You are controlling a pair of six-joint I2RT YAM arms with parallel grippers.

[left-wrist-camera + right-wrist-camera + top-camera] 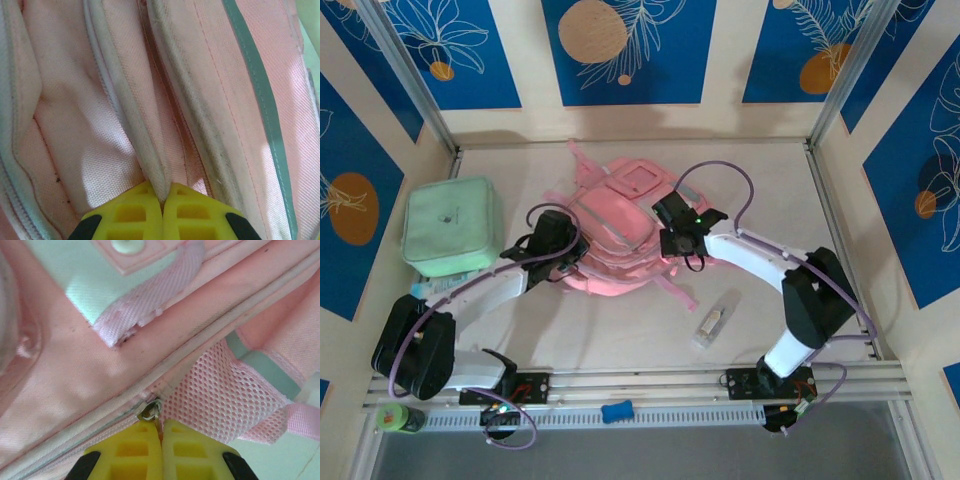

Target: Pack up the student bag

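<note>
From above, found the student bag (615,235) flat on the table (760,200) between both arms; at left wrist, saw left jaws pinched shut on its seam ridge (150,165), seemingly bracing; at right wrist, right jaws clamped on the zip pull (151,411), presumably for opening.

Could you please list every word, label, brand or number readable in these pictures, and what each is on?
No legible text anywhere.
Mint-green square soft case: tiny dark mark on top, too small to read.
Small clear packet: any label too blurred to read.
Large pink fabric backpack: no lettering visible on its panels or patch.
</note>
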